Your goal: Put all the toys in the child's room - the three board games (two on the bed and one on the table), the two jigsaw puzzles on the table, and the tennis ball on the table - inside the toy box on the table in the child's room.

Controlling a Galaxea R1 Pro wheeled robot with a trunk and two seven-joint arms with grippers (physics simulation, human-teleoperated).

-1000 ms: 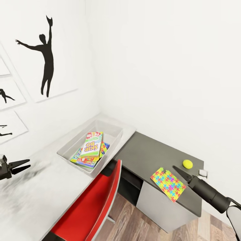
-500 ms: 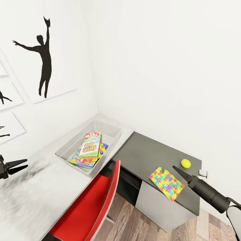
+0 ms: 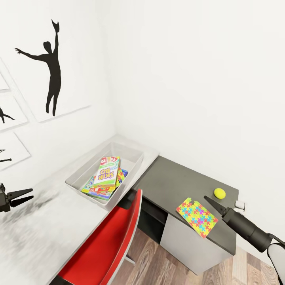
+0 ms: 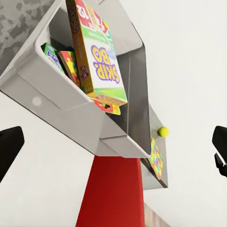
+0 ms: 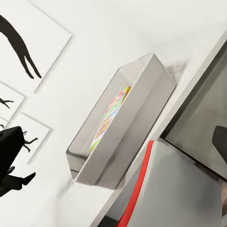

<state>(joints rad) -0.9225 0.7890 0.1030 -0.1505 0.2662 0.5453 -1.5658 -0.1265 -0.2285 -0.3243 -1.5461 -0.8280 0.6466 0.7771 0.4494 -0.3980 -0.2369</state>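
Skip-Bo box (image 3: 107,172) atop other games inside toy box (image 3: 136,166)

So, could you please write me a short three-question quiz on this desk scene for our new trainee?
1. True or false: the Skip-Bo box already lies inside the toy box.
2. Which toy lies nearest the right gripper? A) tennis ball B) jigsaw puzzle C) Skip-Bo box
3. Fill in: the ball and the puzzle rest on the ______ grey section of the table.

Key
1. True: it lies on top of other boxes in the bin.
2. B: the gripper tip hangs just beside the puzzle's edge; the ball sits a little farther off.
3. Dark.
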